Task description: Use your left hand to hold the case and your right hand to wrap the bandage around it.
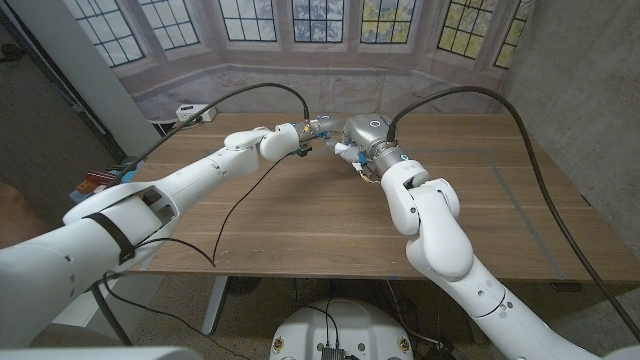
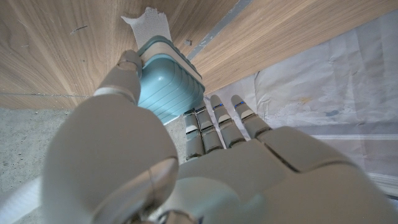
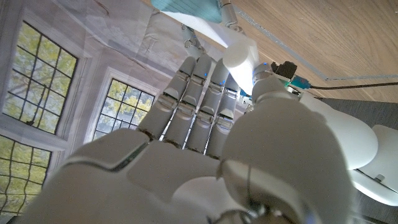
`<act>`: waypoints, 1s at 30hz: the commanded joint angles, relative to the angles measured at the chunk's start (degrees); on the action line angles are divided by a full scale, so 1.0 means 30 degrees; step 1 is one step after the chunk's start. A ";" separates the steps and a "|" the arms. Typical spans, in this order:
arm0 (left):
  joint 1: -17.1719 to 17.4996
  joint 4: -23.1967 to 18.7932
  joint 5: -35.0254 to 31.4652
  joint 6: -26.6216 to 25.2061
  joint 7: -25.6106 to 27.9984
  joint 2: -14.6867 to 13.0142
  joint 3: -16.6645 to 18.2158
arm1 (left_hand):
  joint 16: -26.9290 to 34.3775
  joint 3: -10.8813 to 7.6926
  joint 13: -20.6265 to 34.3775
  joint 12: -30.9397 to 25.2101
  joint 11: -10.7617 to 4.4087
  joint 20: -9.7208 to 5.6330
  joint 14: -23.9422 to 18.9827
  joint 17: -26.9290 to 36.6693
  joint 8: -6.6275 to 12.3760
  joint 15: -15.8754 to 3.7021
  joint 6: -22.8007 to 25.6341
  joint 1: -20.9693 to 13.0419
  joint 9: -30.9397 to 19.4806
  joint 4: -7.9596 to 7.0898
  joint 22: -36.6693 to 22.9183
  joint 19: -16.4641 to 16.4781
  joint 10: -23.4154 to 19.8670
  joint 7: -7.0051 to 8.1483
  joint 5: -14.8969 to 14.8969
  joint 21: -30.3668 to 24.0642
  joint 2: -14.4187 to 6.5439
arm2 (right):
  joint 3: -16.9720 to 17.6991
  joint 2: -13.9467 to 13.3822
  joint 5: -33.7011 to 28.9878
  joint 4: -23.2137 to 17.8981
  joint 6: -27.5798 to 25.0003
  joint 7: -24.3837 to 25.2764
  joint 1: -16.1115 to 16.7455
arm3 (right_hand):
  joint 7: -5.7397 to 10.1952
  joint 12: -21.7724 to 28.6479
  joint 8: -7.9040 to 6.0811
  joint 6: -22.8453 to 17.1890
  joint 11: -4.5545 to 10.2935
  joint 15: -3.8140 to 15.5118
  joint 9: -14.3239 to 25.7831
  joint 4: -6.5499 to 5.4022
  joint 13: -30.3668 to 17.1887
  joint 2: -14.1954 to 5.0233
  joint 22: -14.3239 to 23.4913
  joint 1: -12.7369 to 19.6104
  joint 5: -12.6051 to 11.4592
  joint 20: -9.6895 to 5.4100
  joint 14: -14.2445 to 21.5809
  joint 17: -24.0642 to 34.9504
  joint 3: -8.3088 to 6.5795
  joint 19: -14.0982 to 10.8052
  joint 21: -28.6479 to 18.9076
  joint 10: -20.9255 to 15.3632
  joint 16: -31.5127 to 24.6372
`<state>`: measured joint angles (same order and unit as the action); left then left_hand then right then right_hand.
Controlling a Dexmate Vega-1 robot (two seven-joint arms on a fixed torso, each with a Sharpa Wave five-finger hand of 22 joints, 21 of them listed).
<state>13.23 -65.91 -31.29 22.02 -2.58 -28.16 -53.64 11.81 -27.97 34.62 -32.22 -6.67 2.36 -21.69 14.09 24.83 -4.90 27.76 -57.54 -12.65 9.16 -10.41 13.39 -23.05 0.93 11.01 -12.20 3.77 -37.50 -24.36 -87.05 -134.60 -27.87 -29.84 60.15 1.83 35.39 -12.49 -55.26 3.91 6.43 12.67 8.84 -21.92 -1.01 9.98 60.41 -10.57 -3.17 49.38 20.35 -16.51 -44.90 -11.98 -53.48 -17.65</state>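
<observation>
1. Fingers of the left hand (image 2: 186, 168) clasp the pale blue ribbed case (image 2: 166, 87) between thumb and the rest, holding it just above the desk (image 1: 300, 220), near the middle of its far edge.
2. White bandage (image 2: 149, 22) already bands the case's far end, with a loose tail sticking out; at least one turn looks laid.
3. Right hand (image 1: 352, 150) meets the left there, its fingers (image 3: 196, 93) at the bandage roll; whether they pinch the bandage I cannot tell.
4. Judged remaining: further turns along the bare ribbed body, then securing the tail.
</observation>
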 commanded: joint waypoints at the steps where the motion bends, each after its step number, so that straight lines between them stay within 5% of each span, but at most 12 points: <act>1: -0.0373 0.0089 -0.0157 -0.0038 0.0171 0.0103 0.0010 | 0.0008 -0.0154 0.0095 -0.0121 -0.0957 -0.0047 -0.0036 0.0064 0.7250 0.0076 0.1852 0.0616 -0.0036 -0.0129 -0.0052 -0.0064 -0.1109 0.0835 0.0096 0.0093 -0.1191 | 0.0005 0.0131 -0.0033 -0.0105 -0.0087 -0.0357 0.0258 | -0.0092 0.0021 0.0044 -0.0030 -0.0023 0.1607 0.0051 0.0009 -0.0064 -0.0146 0.0099 0.0025 -0.0022 0.0132 0.0137 0.0065 0.0056 -0.0130 -0.0077 -0.0115 0.0019; 30: -0.1010 -0.0166 -0.0384 -0.0441 0.0220 0.0281 0.0040 | 0.0002 -0.0176 0.0111 -0.0105 -0.0863 -0.0055 -0.0048 0.0044 0.7247 0.0073 0.1823 0.0734 -0.0033 -0.0152 -0.0052 -0.0067 -0.1092 0.0866 0.0094 0.0088 -0.1176 | -0.0188 0.0288 0.1210 0.0757 -0.0865 0.0025 0.0198 | -0.0119 0.0033 0.0051 -0.0086 -0.0024 0.1614 0.0055 0.0024 -0.0040 -0.0208 0.0097 0.0102 -0.0026 0.0123 0.0268 0.0047 0.0117 -0.0171 -0.0084 -0.0191 0.0041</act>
<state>10.73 -66.10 -32.20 21.19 -2.10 -27.56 -53.59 11.81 -27.97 34.66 -32.06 -6.47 2.36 -21.70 14.11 24.83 -4.91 27.77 -57.54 -12.66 9.16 -10.41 13.40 -23.26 0.93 11.03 -12.20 3.77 -37.69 -23.76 -84.84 -133.27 -29.14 -29.46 60.88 1.83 35.39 -12.49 -55.26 3.91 6.33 12.65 8.85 -21.91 -1.00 9.98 60.41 -10.57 -2.76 49.48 20.34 -16.50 -45.30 -11.98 -53.48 -17.65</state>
